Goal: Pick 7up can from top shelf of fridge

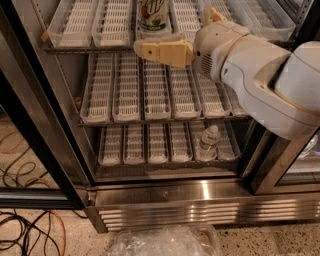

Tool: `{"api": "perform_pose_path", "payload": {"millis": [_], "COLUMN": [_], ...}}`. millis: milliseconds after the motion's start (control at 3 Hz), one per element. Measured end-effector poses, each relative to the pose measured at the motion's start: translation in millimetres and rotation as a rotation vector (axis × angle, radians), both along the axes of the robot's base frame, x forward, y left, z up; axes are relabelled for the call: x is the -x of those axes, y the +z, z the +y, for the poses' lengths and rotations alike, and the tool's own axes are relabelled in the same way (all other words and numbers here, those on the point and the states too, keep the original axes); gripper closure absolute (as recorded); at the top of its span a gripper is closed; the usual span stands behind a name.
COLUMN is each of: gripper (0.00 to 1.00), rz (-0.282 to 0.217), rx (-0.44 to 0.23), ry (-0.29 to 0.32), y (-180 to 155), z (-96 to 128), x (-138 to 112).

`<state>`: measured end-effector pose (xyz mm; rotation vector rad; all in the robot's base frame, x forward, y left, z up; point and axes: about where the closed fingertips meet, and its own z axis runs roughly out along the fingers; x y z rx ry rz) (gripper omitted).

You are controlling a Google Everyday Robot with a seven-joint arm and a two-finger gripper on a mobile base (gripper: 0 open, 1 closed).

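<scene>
The 7up can (pixel 152 14) stands in a lane tray on the top shelf (pixel 80 25) of the fridge (pixel 165 205), its top cut off by the frame edge. It has a whitish-green body with green lettering and a red spot. My gripper (pixel 145 50) is at the end of the large white arm (pixel 260 75) that comes in from the right. Its cream fingers (pixel 162 51) point left, just below and in front of the can at the shelf's front edge. Both fingers show, wide apart.
A small clear water bottle (pixel 207 142) stands on the bottom shelf at the right. The middle shelf (pixel 150 95) holds bare trays. A black door frame (pixel 35 130) runs down the left. Cables (pixel 25 225) lie on the floor, and crumpled clear plastic (pixel 165 242) lies in front.
</scene>
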<state>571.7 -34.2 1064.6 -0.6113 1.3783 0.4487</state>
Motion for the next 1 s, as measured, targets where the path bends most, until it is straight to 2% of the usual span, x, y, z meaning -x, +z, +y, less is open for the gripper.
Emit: {"api": "perform_pose_path", "payload": {"millis": [333,667,1000], "gripper": [0.00,0.15,0.35], "rz": [0.000,0.000,0.000], "rx": [0.000,0.000,0.000], "ry": [0.000,0.000,0.000], "y": [0.0,0.0,0.1], "z": [0.0,0.1,0.1], "x": [0.0,0.0,0.0]}}
